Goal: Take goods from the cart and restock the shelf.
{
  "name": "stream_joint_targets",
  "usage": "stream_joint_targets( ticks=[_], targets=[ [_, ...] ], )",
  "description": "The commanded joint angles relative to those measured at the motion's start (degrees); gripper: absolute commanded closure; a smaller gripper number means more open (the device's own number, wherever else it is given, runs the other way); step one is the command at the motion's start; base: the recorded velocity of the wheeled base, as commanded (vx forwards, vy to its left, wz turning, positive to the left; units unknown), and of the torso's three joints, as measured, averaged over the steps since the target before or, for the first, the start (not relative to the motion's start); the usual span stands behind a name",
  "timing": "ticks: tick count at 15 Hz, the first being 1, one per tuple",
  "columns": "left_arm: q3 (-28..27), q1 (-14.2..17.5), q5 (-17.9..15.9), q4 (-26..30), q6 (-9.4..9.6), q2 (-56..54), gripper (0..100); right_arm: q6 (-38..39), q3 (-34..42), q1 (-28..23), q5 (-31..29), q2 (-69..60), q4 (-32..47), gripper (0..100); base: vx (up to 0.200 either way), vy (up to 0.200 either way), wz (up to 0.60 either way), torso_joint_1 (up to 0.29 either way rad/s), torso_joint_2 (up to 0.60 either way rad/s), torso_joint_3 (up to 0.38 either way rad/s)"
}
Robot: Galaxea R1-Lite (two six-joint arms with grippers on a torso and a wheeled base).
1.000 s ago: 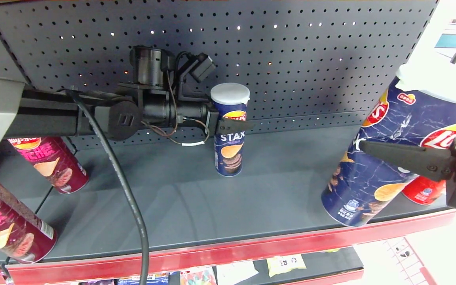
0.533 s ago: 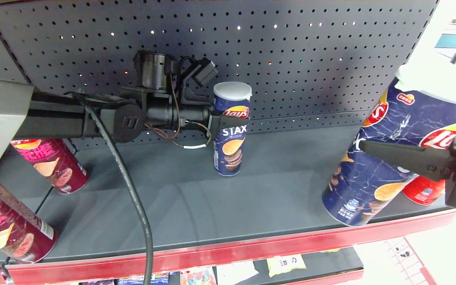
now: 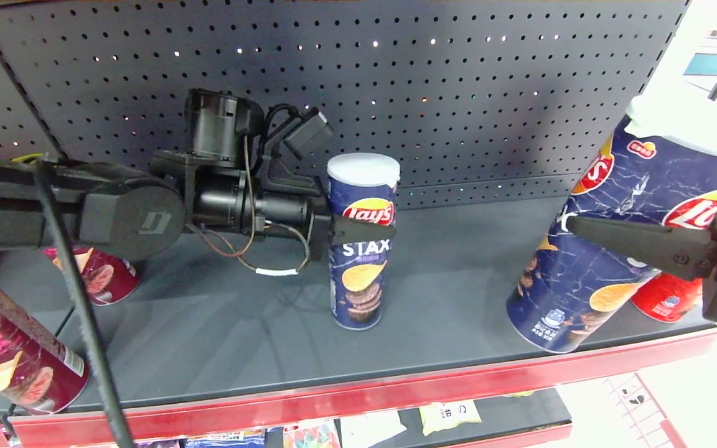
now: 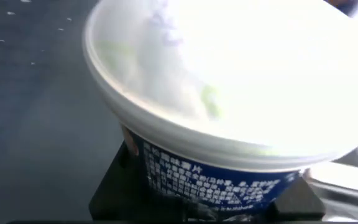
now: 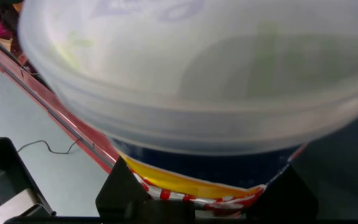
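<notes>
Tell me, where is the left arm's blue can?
Head view: the blue can is upright mid-shelf in the left gripper, between maroon cans on its left and the other blue can on its right.

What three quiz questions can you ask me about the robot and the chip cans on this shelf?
1. True or false: the left gripper is shut on a blue cylindrical chip can with a white plastic lid.
2. What colour is the front edge of the grey metal shelf? A green, B red, C yellow.
3. How many maroon cylindrical chip cans are at the shelf's left end?
Key: 1 true; 2 B; 3 two.
</notes>
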Motion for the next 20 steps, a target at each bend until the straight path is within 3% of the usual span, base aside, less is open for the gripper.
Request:
stream_joint_targets(
  ticks=[1,3,5,8,10,14,16,20],
  targets=[
    [3.8,-0.9,-1.6,-0.2,0.17,-4.4,100,0.0,-0.1,0.0,0.1,0.0,0.0,100,0.000,0.000,0.00,0.000,0.00,0.000],
    [4.2,-0.9,-1.7,-2.8,0.52,-3.9,100,0.0,-0.6,0.0,0.1,0.1,0.2,100,0.000,0.000,0.00,0.000,0.00,0.000],
    [5.3,-0.5,-2.4,-10.8,0.34,-1.4,100,0.0,-1.1,0.0,0.0,0.1,0.3,100,0.000,0.000,0.00,0.000,0.00,0.000],
    [7.7,-0.6,-6.4,-12.0,0.52,-1.3,100,0.0,-1.3,0.0,0.0,0.1,0.3,100,0.000,0.000,0.00,0.000,0.00,0.000],
    [8.6,-0.5,-8.7,-12.8,2.45,-1.2,100,0.0,-1.3,0.0,0.0,0.1,0.3,100,0.000,0.000,0.00,0.000,0.00,0.000],
    [9.2,-0.5,-8.8,-14.5,3.15,-1.1,100,0.0,-1.7,0.0,0.0,0.5,0.3,100,0.000,0.000,0.00,0.000,0.00,0.000],
    [11.6,-0.5,-8.7,-16.9,4.21,-1.1,100,0.0,-2.2,0.0,0.0,0.9,0.3,100,0.000,0.000,0.00,0.000,0.00,0.000],
    [15.8,-0.7,-8.9,-21.1,4.30,-2.3,100,0.0,-2.4,0.0,0.0,0.9,0.4,100,0.000,0.000,0.00,0.000,0.00,0.000]
  ],
)
